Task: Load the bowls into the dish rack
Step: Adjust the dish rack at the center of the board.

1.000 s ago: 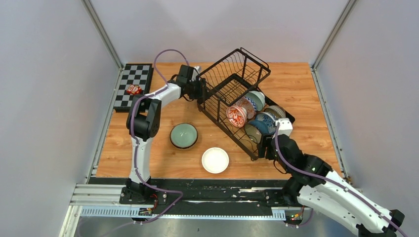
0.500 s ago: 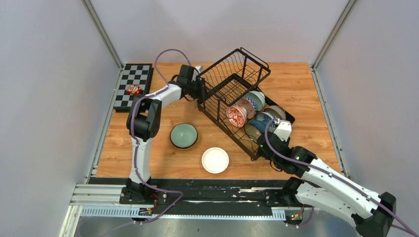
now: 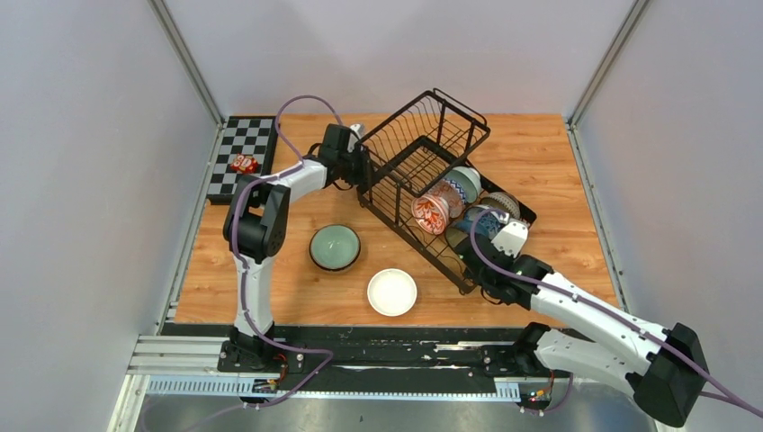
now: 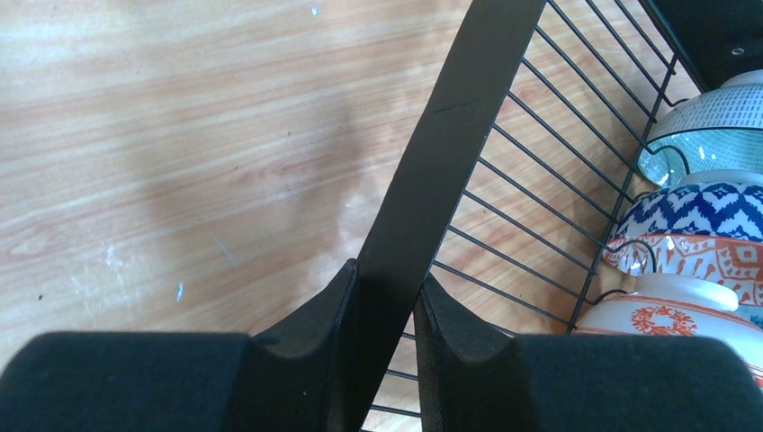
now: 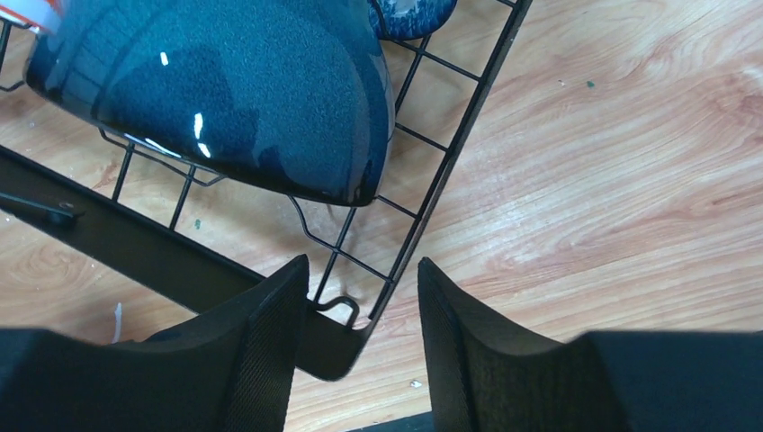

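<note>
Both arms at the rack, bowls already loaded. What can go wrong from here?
1. The left gripper is clamped on the dish rack's flat frame bar; a pull may tilt it and tip the red floral bowl.
2. The right gripper straddles the rack's near corner, jaws open, just short of the dark blue bowl; closing or lifting could knock it.

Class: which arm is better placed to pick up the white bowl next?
Right. The right arm has open jaws at the rack corner, nearer the white bowl; the left arm has jaws shut on the rack's far edge.
</note>
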You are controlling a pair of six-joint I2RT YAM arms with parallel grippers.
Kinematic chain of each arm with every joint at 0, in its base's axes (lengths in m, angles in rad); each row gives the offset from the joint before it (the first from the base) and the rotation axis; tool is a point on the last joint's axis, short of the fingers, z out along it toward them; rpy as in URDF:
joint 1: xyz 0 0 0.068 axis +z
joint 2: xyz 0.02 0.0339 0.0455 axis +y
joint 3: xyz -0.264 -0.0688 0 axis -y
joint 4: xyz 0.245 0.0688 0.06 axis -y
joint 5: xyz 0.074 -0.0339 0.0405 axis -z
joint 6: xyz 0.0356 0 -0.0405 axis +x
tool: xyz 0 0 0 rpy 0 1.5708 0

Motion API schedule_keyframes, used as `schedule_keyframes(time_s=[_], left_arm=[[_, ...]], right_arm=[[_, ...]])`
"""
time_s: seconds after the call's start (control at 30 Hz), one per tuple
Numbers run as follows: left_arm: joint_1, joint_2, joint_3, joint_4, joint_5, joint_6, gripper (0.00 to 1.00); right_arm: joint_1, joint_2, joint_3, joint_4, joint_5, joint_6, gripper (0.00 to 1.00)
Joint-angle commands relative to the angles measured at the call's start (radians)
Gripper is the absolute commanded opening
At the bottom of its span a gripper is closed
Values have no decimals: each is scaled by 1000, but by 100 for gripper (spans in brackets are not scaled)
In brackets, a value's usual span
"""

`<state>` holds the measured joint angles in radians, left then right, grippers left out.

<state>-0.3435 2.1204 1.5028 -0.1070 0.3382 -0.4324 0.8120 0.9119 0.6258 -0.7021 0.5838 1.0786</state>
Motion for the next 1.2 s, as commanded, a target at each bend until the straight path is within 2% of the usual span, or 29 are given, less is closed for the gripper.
schedule_keyframes(time_s=[0.0,0.1,0.23,0.4,0.77,1.17], left_arm=[[14,-87,-43,-25,-53,-95,0],[14,-107,-63,-21,-49,-98,0],[20,-129,-83,-25,-47,-95,0],[24,-154,-103,-34,-21,-86,0],[23,-217,-176,-33,-10,-76,0],[23,-259,-230,-75,-13,-45,0]], right_arm=[[-22,35,7,35,-6,59,49],[-31,53,-2,64,-14,64,45],[-44,73,-12,102,-22,59,33],[-95,83,-24,160,-39,19,4],[-278,136,-6,300,-121,-140,3],[-518,363,104,457,-216,-315,3]])
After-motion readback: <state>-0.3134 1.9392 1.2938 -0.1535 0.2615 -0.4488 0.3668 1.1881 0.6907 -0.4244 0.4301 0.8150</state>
